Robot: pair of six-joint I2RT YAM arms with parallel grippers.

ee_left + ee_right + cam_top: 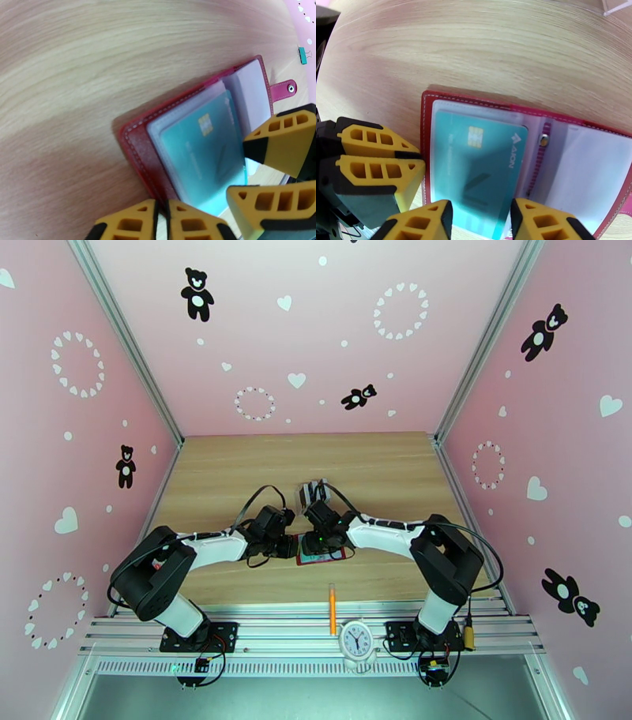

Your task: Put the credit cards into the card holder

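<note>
The wallet (pixel 427 130) is laid open and flat on the table (pixel 474 47), approx. centre, between the two arms and on the near side of the clear rack (pixel 311 493).

The L gripper (pixel 163 207) is seen w/ fingers together and nothing between them, tips set at the wallet's outer red edge. It is judged to be placed there as a stop, so the wallet isn't shoved along when the card is pushed. Actual contact w/ the cover can't be confirmed.

The R gripper (pixel 481 203) is held w/ jaws apart, fingertips over the near end of the teal card (pixel 478 158), one each side of its middle. It is not clamped across the card, which looks wider than the gap. It is prob. positioned to nudge the card further into its sleeve.

- **Card:** teal, w/ a gold chip, a white "AION" logo along one edge and a dark diagonal mark (print or reflection, unclear). It is seen thru a hazy clear sleeve, so it is judged mostly inserted. The near end is hidden by the fingers, so depth can't be told.
- **Wallet:** red cover w/ pale stitching, pinker lining and a stack of greyish clear sleeves. A snap tab (pixel 285 88) sticks out at one side. The opposite leaf (pixel 588 165) looks empty.
</note>
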